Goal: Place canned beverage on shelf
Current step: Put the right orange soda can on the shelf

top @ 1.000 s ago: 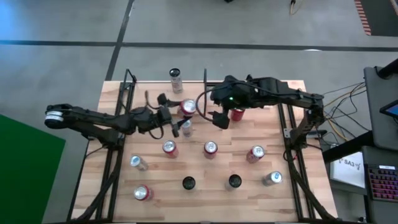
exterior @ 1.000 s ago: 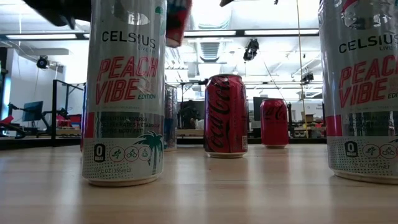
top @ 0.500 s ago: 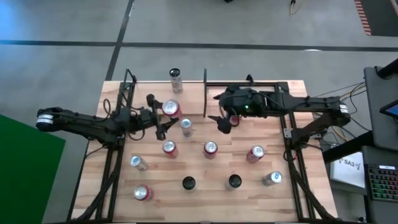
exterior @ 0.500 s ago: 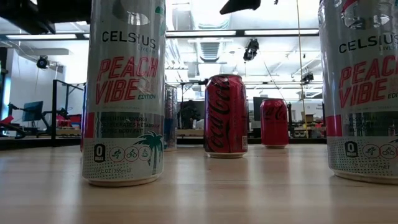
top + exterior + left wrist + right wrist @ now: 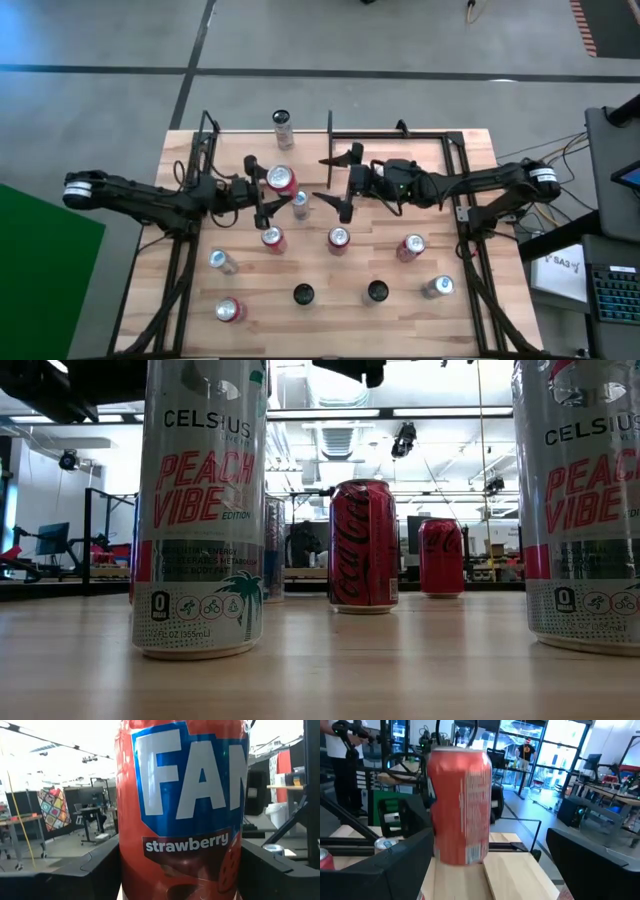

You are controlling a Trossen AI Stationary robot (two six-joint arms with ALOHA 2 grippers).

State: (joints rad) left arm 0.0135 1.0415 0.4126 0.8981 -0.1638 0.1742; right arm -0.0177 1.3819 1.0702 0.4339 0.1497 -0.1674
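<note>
red strawberry can is still with the left arm. from above, one second ago it was in the left jaws, near the middle of the back part of the shelf. now the left jaws are still closed on it from its left side, and it sits more to the left, just beside a silver can. the right jaws have moved left and stand wide open, empty, pointing toward the can but apart from it. the black divider rod is behind, between the two arms.

at table height, the red can that hung at the upper edge one second ago is gone from the picture. only a dark part of an arm shows at the top, and i think it is the left one. the peach can and the cola can have not moved.

in the left wrist view the strawberry can fills the space between the two dark fingers, upright, so the grip looks square.

in the right wrist view the same can stands ahead, clear of the open fingers, with the left arm's jaws on its far side. whether it touches the wood or hangs a little above, i cannot tell.

for me this means the handover is not finished: the left arm carries the can alone, and what remains is to pass it to the right arm and let go.
</note>
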